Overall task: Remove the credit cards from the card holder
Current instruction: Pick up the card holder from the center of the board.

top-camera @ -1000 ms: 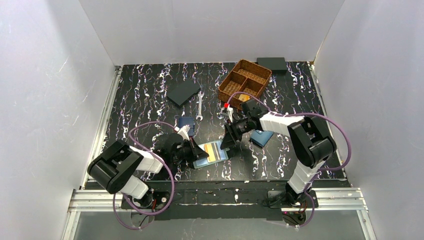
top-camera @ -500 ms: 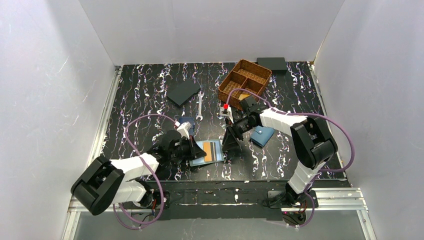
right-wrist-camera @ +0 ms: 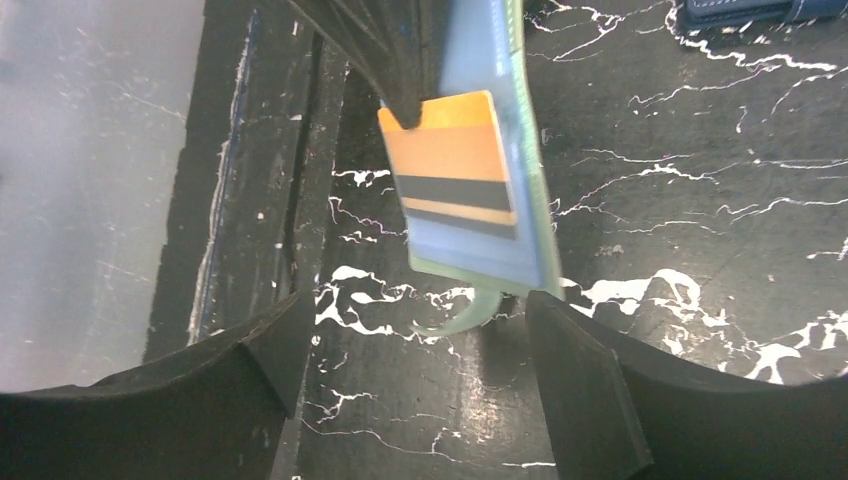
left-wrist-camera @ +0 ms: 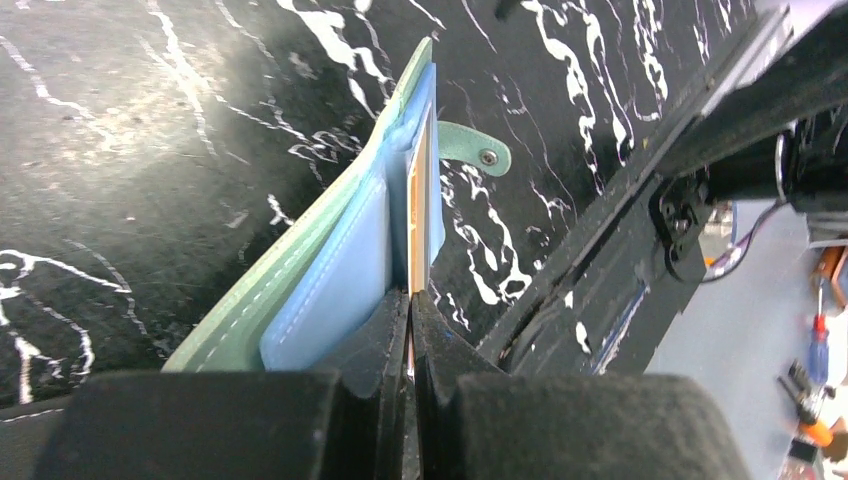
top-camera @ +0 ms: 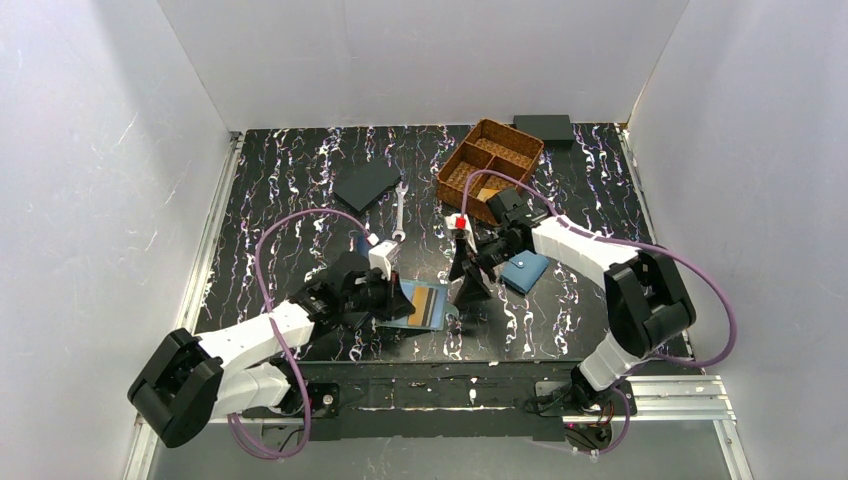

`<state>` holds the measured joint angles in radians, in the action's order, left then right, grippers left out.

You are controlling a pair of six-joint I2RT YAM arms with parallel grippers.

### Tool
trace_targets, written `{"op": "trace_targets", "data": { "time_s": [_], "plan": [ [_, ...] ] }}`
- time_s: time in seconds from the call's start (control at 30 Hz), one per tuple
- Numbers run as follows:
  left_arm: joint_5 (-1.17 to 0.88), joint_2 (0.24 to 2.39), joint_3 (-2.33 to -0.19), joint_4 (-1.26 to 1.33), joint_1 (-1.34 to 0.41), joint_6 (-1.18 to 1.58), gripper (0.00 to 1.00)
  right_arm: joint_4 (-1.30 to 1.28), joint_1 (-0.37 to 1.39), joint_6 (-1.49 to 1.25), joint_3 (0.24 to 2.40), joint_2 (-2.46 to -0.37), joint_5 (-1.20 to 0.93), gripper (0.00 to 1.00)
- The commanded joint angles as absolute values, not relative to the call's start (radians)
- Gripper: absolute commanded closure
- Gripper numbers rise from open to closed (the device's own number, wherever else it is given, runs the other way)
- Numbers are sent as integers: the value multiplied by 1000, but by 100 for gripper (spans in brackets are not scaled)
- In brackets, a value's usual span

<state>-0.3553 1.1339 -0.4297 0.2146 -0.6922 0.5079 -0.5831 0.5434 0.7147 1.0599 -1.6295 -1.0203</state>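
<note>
The left claw (left-wrist-camera: 410, 296) is closed on the edge of the tan card (right-wrist-camera: 448, 150), which sits half inside the open holder (left-wrist-camera: 330, 270) above the counter (top-camera: 300, 200). The right claw (right-wrist-camera: 415, 350) stands wide apart, just above the holder's tab (right-wrist-camera: 470, 310).

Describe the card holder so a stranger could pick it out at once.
Above the black marbled table, look near the front edge, about midway across. The card holder hangs open there, the left claw pinching a tan-golden card in it. Unlike the brighter blue wallet to its right, it is pale mint-green with a snap-button tab.
</note>
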Motion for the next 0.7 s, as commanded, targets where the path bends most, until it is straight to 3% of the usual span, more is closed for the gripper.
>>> {"op": "trace_targets", "data": {
  "time_s": [0.0, 0.13, 0.4, 0.57, 0.67],
  "plan": [
    [-372, 1081, -469, 149, -746, 399, 100, -588, 544, 877, 1016, -1537, -994, 11],
    [-375, 1080, -478, 150, -775, 371, 100, -597, 545, 987, 961, -1513, -998, 2],
    [-316, 1059, -497, 164, -867, 287, 100, -675, 557, 1054, 985, -1595, -1040, 2],
    [-289, 1057, -501, 183, -916, 252, 100, -678, 569, 1053, 985, -1628, -1050, 5],
    [-272, 1046, -500, 187, -923, 244, 100, -706, 581, 1069, 995, -1649, -1058, 14]
  ]
}}
